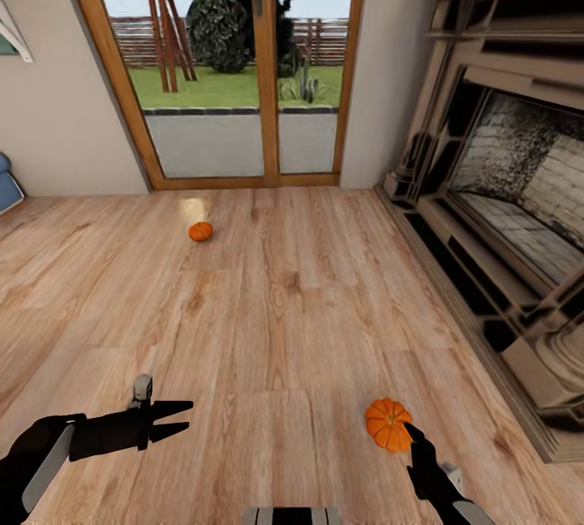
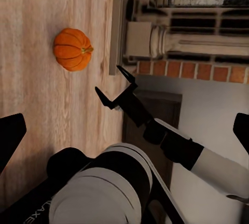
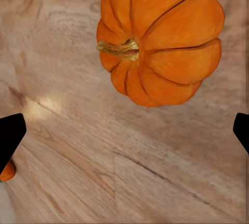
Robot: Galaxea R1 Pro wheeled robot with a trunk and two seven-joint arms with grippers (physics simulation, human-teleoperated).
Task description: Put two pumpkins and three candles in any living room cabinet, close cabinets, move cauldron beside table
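The right claw (image 1: 415, 437) hovers just beside the near pumpkin (image 1: 388, 423), which sits on the wooden floor (image 1: 276, 330) close to the fireplace surround (image 1: 503, 249); its jaws are spread wide, apparently lining up to straddle it. The left claw (image 1: 180, 418) hangs idle, released and empty. A second pumpkin (image 1: 200, 231) lies well apart, near the glass door (image 1: 243, 62).

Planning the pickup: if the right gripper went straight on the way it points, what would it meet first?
Most likely the near pumpkin: the right gripper, jaws open, points at it, lying on the wooden floor. The gap is hard to judge.
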